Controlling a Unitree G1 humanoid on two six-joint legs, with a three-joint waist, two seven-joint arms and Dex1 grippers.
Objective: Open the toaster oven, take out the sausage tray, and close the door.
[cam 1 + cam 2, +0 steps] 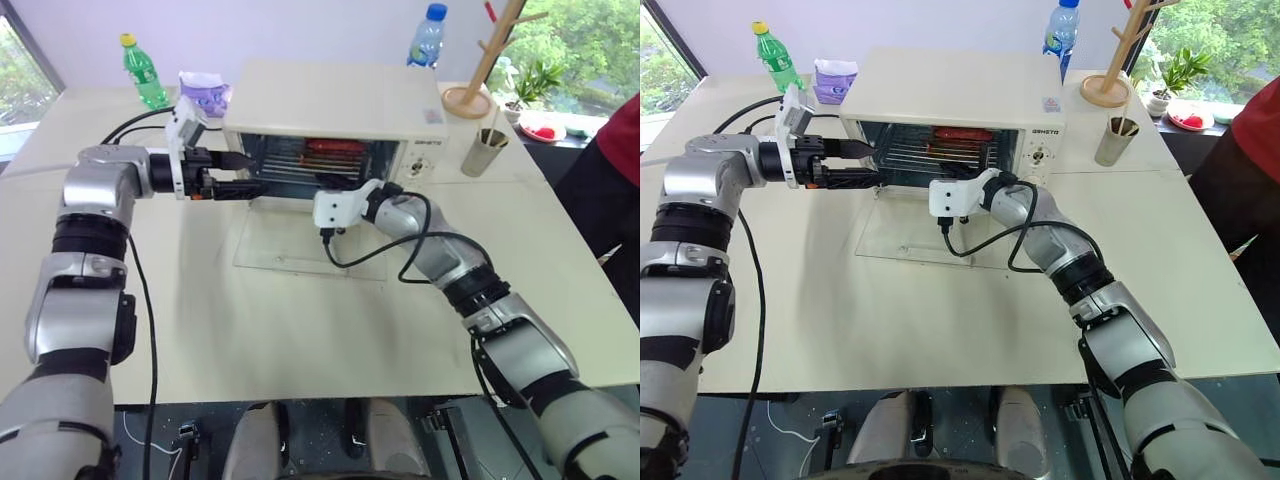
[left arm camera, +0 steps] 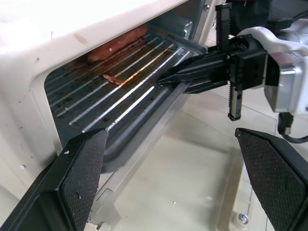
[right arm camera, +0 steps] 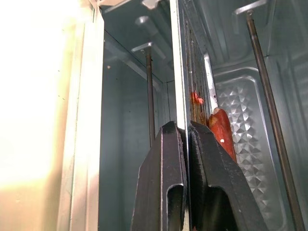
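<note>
The toaster oven [image 1: 970, 95] carries a short dark word at the top of its right-hand control panel [image 1: 1043, 148], at about 3 o'clock from the open cavity; the letters are too small to read.

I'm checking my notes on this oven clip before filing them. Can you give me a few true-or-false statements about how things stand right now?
1. The door lies open, flat on the table. True.
2. The right end effector is open and clear of the sausage tray. False: it is shut on the tray's front edge.
3. The left end effector is open beside the toaster oven. True.
4. The sausage tray sits out on the table. False: it is inside the oven.
5. A green bottle stands off to the oven's left side. True.
</note>
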